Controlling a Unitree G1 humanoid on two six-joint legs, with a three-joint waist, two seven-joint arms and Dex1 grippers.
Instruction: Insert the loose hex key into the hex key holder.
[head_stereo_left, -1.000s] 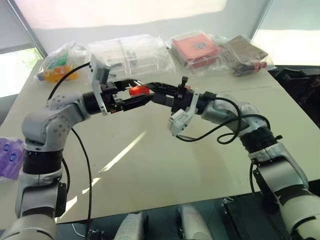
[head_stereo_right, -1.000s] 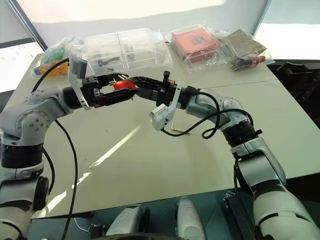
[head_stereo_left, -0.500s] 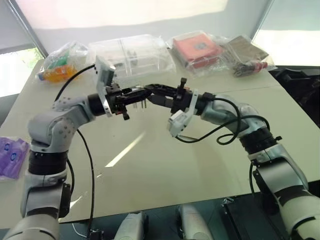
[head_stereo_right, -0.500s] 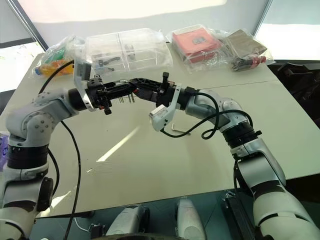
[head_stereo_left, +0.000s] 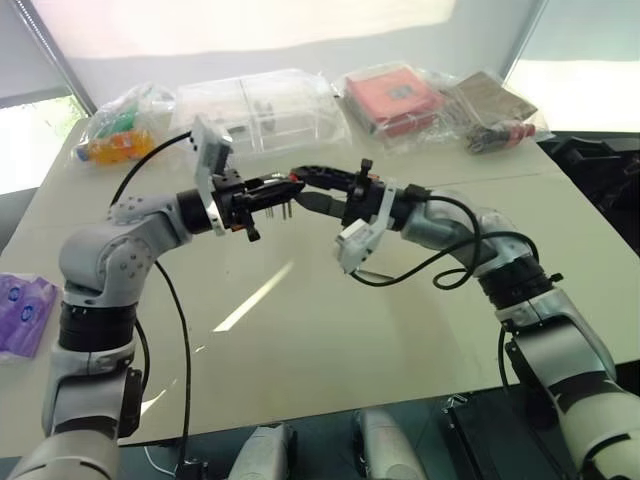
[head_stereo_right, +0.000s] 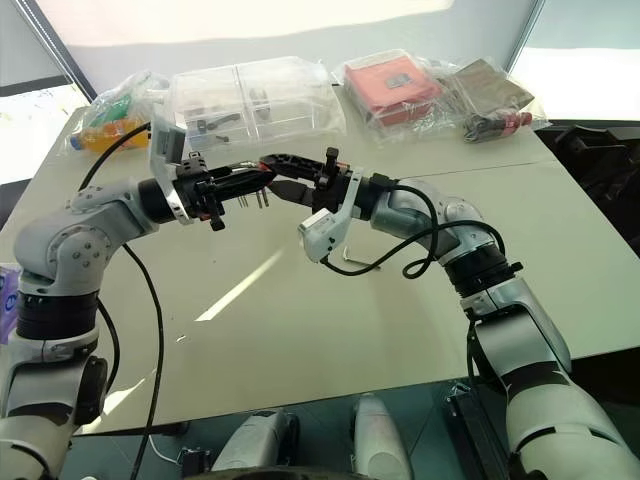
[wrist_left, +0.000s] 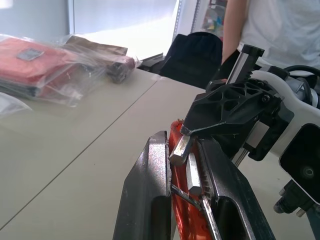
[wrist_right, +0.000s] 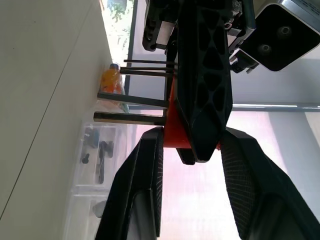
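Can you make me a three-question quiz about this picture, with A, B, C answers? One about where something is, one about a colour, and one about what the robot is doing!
1. Where is the loose hex key?
A. On the table, under the right arm
B. In the clear box
C. On the floor

2. What colour is the hex key holder?
A. Blue
B. Orange-red
C. Green

3. What are the left fingers doing?
A. Spread wide, holding nothing
B. Pressing on the table
C. Shut on the hex key holder

Answers: A, the thin bent rod lies on the tabletop; B, the block shows orange-red; C, the block sits clamped between them.
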